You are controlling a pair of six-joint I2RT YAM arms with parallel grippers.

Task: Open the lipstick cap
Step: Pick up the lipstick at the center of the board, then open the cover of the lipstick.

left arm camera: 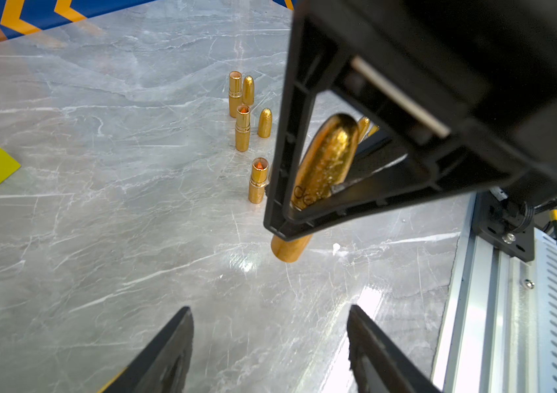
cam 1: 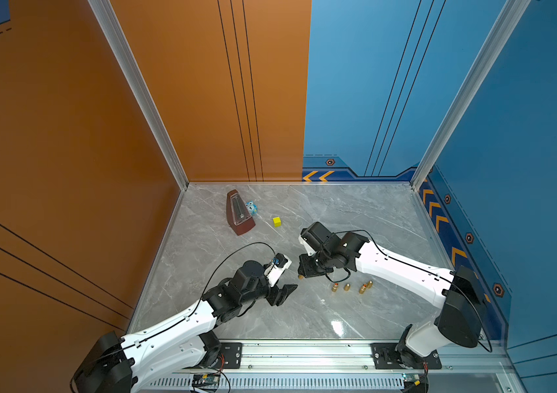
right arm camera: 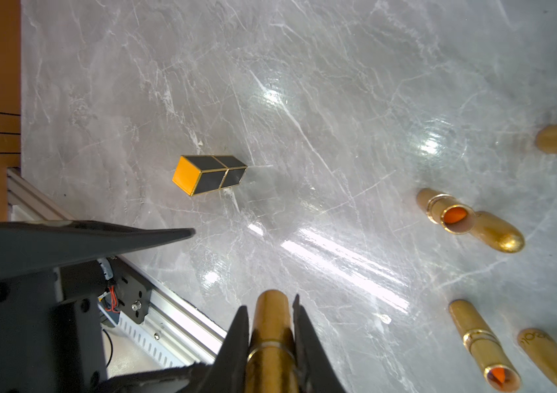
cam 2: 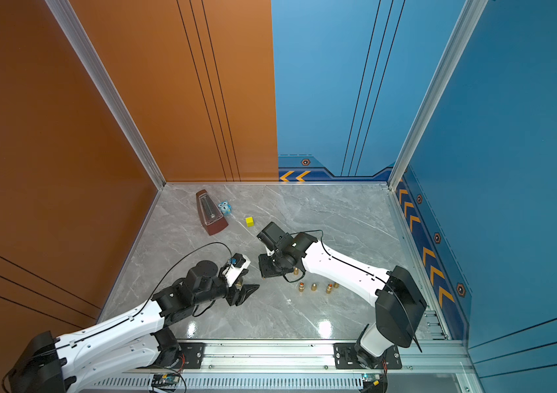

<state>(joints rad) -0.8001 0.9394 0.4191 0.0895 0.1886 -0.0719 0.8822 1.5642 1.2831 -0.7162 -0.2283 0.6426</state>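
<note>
Marble tabletop (cam 1: 355, 211), orange wall (cam 1: 185, 85), blue wall (cam 1: 355, 85)

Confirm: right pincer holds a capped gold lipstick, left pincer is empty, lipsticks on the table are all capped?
Not the last part: in the left wrist view the lipsticks on the table stand open, loose caps beside them. The right pincer does hold a capped lipstick; the left pincer is empty.

This is looking like a robotics lab test cell: aluminium frame posts (cam 1: 138, 88) are bracing printed orange panels (cam 1: 49, 136) and blue panels (cam 1: 525, 136), the left arm (cam 1: 175, 326) and right arm (cam 1: 403, 272) are sitting bolted to a slotted aluminium rail (cam 1: 304, 354) edging the grey marble-patterned tabletop (cam 1: 355, 211), and a bare circuit board (cam 1: 206, 378) is lying exposed.
</note>
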